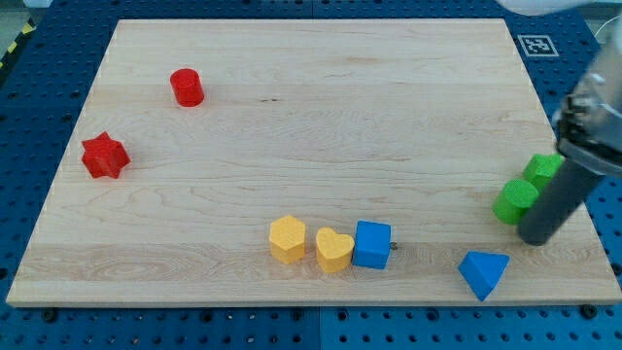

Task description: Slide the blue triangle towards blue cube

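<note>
Blue triangle point(483, 273) is seen left of and below my tip point(535, 238), unpushed, blue cube point(372, 244) farther left; no fingers fitted.

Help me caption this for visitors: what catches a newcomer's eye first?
The dark rod at the view's right, my tip beside the green blocks. Then the row of yellow hexagon, yellow heart and blue cube near the bottom, the blue triangle to its right.

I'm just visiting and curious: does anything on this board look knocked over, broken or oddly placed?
Nothing looks damaged or spilled. The blue triangle sits close to the board's bottom edge, apart from the blue cube. My tip rests beside the two green blocks, up and to the view's right of the triangle.
</note>
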Robot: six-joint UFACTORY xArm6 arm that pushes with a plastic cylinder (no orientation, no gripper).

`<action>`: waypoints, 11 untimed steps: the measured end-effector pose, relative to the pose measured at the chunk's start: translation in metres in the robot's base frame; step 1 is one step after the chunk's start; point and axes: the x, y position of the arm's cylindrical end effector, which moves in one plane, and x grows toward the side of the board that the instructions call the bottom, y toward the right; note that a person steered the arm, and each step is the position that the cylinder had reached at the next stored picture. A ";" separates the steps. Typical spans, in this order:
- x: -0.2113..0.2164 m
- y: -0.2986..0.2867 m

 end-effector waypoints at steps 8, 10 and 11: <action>0.057 -0.100; 0.048 -0.120; 0.048 -0.097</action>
